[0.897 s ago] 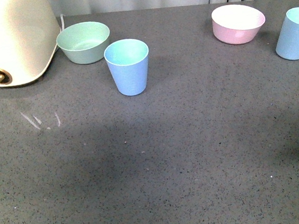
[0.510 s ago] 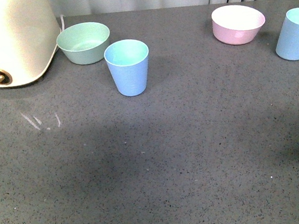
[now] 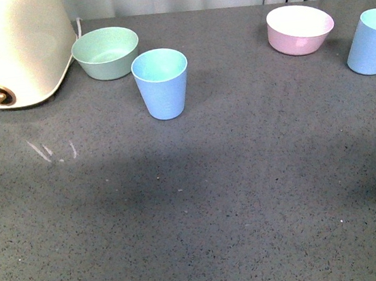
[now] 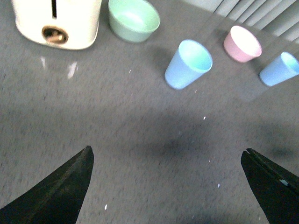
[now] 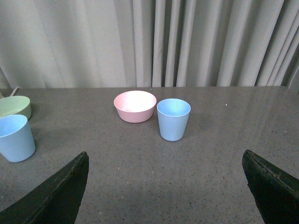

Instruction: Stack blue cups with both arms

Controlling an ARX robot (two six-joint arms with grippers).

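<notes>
A speckled dark grey table (image 3: 216,199) carries a cream appliance (image 3: 12,45) with a round brown knob at its far left corner. A mint-green bowl (image 3: 105,52) sits upright just beside it. A pink bowl (image 3: 300,29) stands far right. White scuffs (image 3: 45,150) mark the surface before the appliance. A pale pleated curtain (image 5: 187,42) hangs behind.

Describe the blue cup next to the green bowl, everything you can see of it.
The blue cup is a light blue, matte, plastic-looking tumbler. It tapers toward its base, has no handle, and has a paler aqua inside that looks empty. It stands upright, mouth up, on the gray speckled countertop, slightly nearer the robot than the mint-green bowl and to that bowl's right. The left wrist view shows a gap between the two. Only the countertop touches it.
</notes>
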